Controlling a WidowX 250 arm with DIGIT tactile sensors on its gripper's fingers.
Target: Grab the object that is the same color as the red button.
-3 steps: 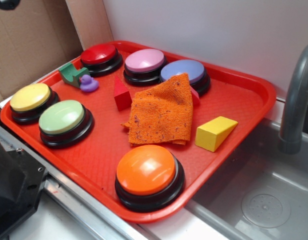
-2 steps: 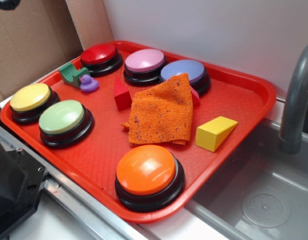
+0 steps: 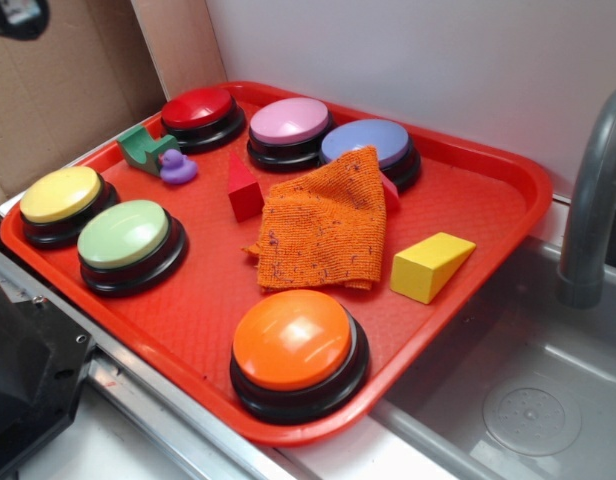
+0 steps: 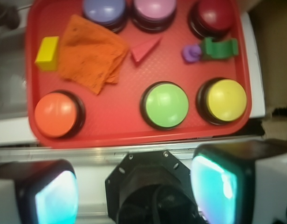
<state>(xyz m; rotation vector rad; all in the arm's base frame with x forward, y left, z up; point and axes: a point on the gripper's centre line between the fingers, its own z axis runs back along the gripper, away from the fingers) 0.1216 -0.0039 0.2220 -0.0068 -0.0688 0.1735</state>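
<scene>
Your red tray carries everything, and the gripper hangs high above its near edge, over the metal rail rather than the tray, with its two fingers set wide apart and nothing between them. Of the six dome buttons, the red button sits in the far left corner and gives you the colour to match; do not be drawn to the orange button by the near edge. The orange cloth lies crumpled mid-tray, the yellow wedge toward the right edge. Your target is the red wedge block, mid-tray toward the far edge, just left of the cloth and apart from it, with the purple duck and green piece further left. You should travel forward across the tray, centre over the block, turn the fingers to span its flat sides rather than its sloping face, and come down clear of the cloth's edge before closing.
</scene>
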